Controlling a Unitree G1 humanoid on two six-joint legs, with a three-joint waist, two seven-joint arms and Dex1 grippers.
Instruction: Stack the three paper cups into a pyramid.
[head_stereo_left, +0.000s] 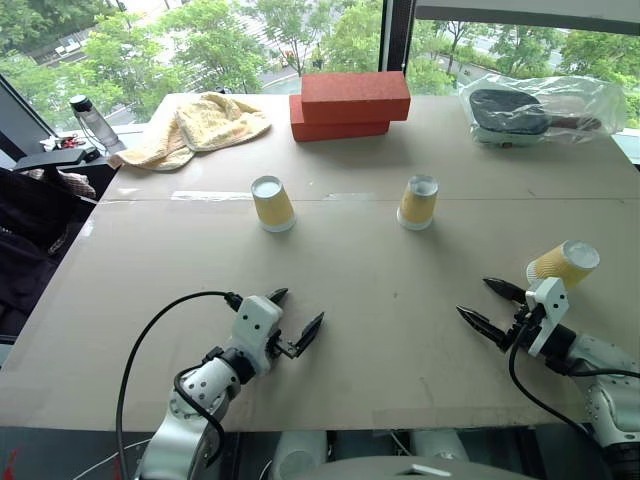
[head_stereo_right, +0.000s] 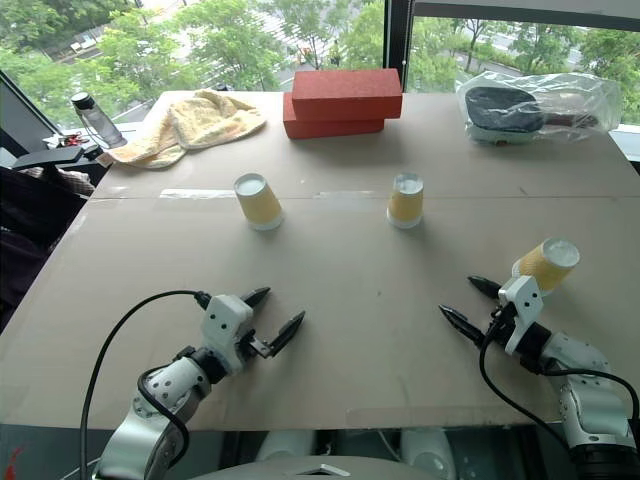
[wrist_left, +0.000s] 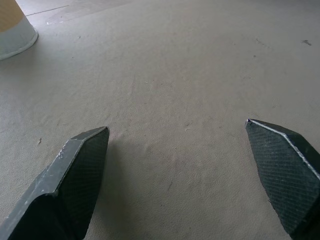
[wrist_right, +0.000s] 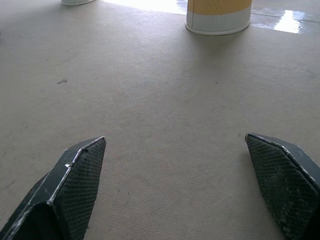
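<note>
- The left gripper (head_stereo_left: 296, 315) hangs low over the bare tabletop (head_stereo_left: 360, 300), its fingers (wrist_left: 80, 170) spread wide and holding nothing. It is well short of the cups.
- The left cup (head_stereo_left: 272, 203) stands upside down on the tabletop, wide white rim down, narrow white base up. Its long axis is close to upright, leaning a touch away. It is well apart from the middle cup (head_stereo_left: 417, 202), which stands upside down the same way, axis upright.
- Risk, as I judge it: these two must end up side by side as the base. A light paper cup pinched hard may crumple, and a finger that clips the wall on the way in may knock it over or send it skidding.
- The right gripper (head_stereo_left: 490, 306) also hovers just above the tabletop, fingers (wrist_right: 75, 185) wide apart and empty.
- The right cup (head_stereo_left: 563, 264) stands upside down near the right edge, just beyond the right gripper. Its long axis is upright, and the white end points up.
- Risk: standing near the edge, it could be knocked over if nudged. It needs no turning over before it can sit on top. If the base pair is spaced too widely, the top cup would drop between them.
</note>
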